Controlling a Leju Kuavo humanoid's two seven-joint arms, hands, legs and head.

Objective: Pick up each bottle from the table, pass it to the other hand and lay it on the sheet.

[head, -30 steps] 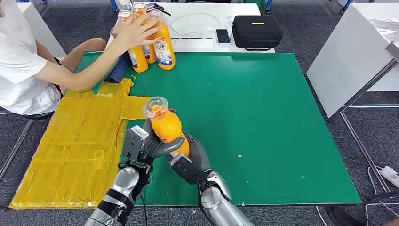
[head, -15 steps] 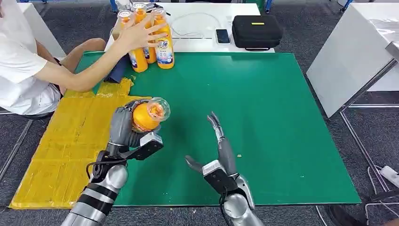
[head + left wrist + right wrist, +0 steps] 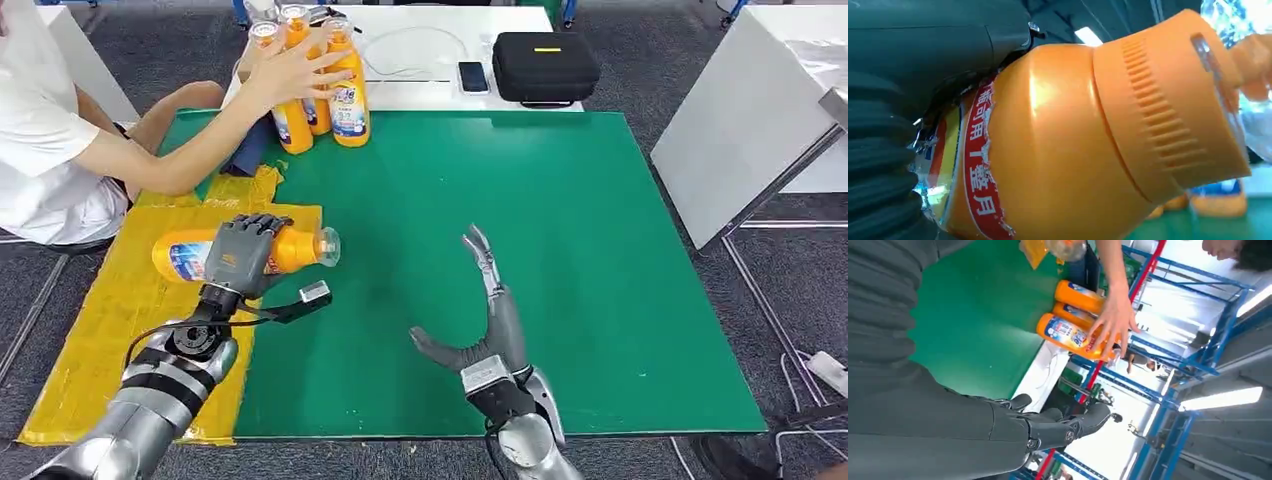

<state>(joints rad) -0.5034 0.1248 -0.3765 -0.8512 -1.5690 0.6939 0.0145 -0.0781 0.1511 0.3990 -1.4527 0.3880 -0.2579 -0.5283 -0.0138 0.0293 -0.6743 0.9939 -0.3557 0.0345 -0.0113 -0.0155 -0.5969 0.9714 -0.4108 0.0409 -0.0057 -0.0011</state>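
**Head view: bottle on its side over the sheet, release pending**

Head view showed the robot's left hand (image 3: 243, 255) wrapped over the middle of an orange plastic bottle with a clear domed cap (image 3: 215, 253). The fingers were clamped across its body. The bottle lay horizontal under the fingers, over the yellow taped sheet (image 3: 150, 330), label end beyond the knuckles, cap end poking past the fingertips toward the green table mat (image 3: 560, 280). It hung well above the sheet, not yet resting on it.

The right hand (image 3: 490, 320) stood well apart, over the mat, fingers spread and straight, holding nothing.

Judgement on the step: the laying-down looked still under way. To do it well, the bottle should be settled flat onto the sheet before the fingers ease off. A round body on its side may roll, and the cap end sat near the sheet's edge.

Left wrist view, close: the bottle (image 3: 1058, 150) was glossy orange with a ribbed orange collar below the clear cap, and a red-and-white printed label, its edge torn or wrinkled.

Beyond the fingertips, a person's hand (image 3: 290, 70) rested on a cluster of upright orange bottles (image 3: 320, 100) at the mat's far corner.
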